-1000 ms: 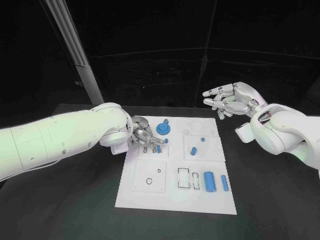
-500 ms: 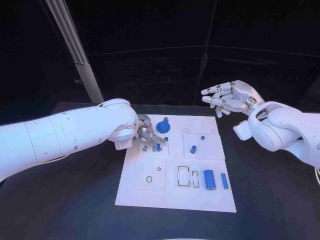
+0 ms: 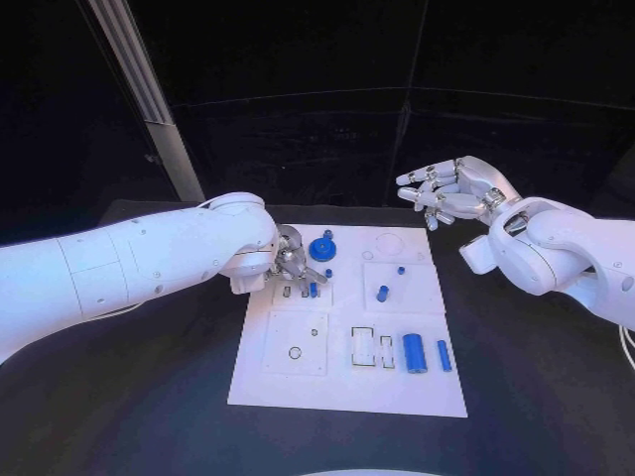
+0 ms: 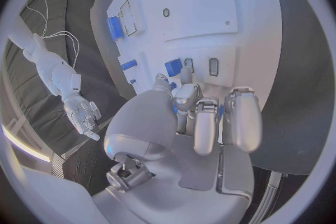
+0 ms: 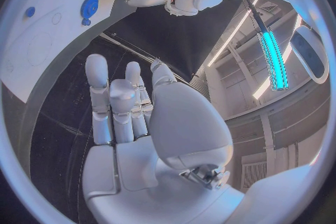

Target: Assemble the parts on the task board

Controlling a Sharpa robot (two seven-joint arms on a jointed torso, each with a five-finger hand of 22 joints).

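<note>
The white task board (image 3: 339, 382) lies in the middle of the black table. My left hand (image 3: 292, 263) hovers low over its far left part, fingers curled down beside a round blue disc (image 3: 320, 254). In the left wrist view the left hand (image 4: 189, 117) has thumb and a finger closed together with a sliver of blue between them, just above a small blue part (image 4: 173, 67) on the board (image 4: 210, 5). Two blue cylinders (image 3: 414, 352) lie at the near right. My right hand (image 3: 453, 193) is raised beyond the board's far right corner, fingers partly curled, holding nothing.
More small blue parts (image 3: 382, 294) stand mid-board. Several empty cut-outs (image 3: 365, 347) sit near the cylinders. A slanted pale pole (image 3: 146, 99) rises behind the table at the left. In the right wrist view the right hand (image 5: 129, 106) is well to the side of the disc (image 5: 89, 7).
The left hand has stayed over the same far left spot, drawing slightly toward the disc. The right hand has barely moved and stays raised with its fingers partly curled.
</note>
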